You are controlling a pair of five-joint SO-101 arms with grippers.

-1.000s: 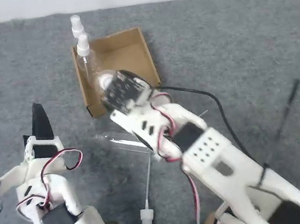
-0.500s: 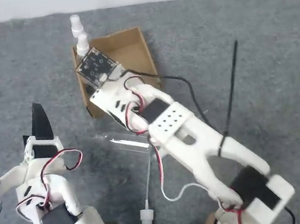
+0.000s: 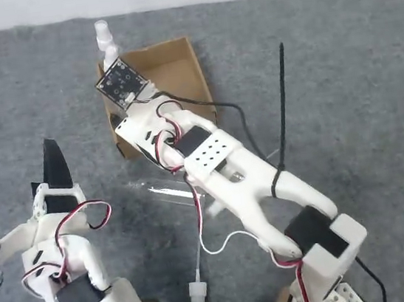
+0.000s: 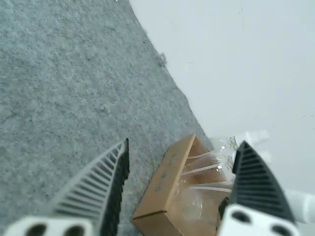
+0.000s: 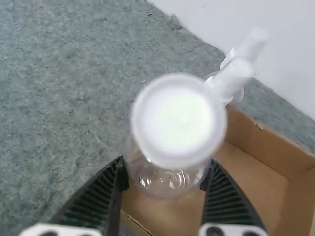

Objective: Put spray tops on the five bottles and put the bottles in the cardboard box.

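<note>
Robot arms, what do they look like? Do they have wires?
The left arm and the right arm are white plastic with black motor blocks. Red, black and white wires loop along them, and a black cable trails off the right one. The left gripper and right gripper have black, pointy, ridged fingers.

- Flat felt table top (image 3: pixel 354 64): mottled grey.
- Open cardboard box (image 3: pixel 180 68), far side: plain tan brown.
- Clear plastic spray bottle (image 5: pixel 172 123): see-through body, white round cap.
- Left gripper (image 4: pixel 184 143) and right gripper (image 5: pixel 166 164): black with a ribbed pattern, on white bases.
- Right moulded plastic arm (image 3: pixel 235 176): white shell with red, black and white wires.
- Loose plastic spray top (image 3: pixel 198 298), near side: white head, clear thin tube.
</note>
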